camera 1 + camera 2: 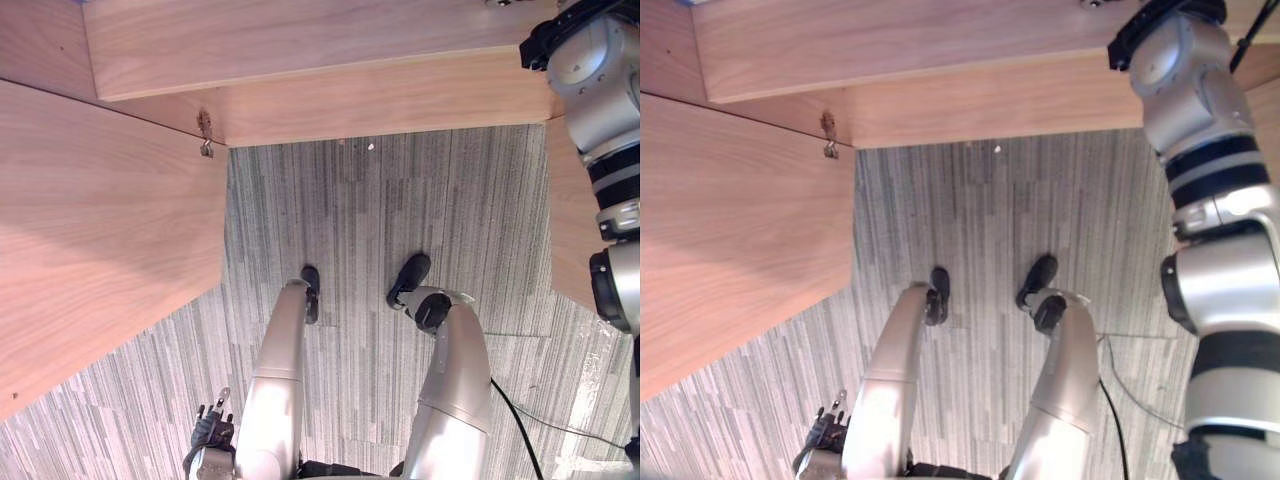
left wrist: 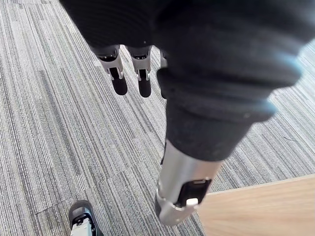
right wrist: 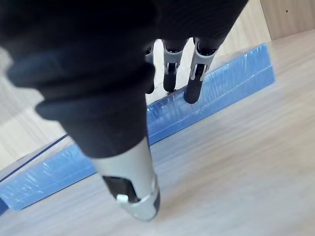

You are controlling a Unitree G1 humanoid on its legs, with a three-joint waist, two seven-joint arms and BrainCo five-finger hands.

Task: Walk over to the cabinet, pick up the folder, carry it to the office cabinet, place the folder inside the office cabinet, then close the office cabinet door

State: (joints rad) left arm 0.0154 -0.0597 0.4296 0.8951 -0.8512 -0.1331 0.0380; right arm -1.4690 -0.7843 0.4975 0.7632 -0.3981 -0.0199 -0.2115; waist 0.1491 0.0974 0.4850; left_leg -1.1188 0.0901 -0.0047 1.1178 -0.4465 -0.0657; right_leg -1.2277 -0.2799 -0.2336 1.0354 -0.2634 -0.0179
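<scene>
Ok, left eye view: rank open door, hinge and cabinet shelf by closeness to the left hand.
1. Open door, on the left, nearest the left hand.
2. Hinge, at the door's far edge.
3. Cabinet shelf, across the top.

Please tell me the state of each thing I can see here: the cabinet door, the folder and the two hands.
cabinet door: open, swung out on the robot's left.
folder: lying on the wooden shelf, not gripped.
right hand: open, fingers straight, their tips at the folder's edge.
left hand: open and empty, hanging low over the carpet.
</scene>
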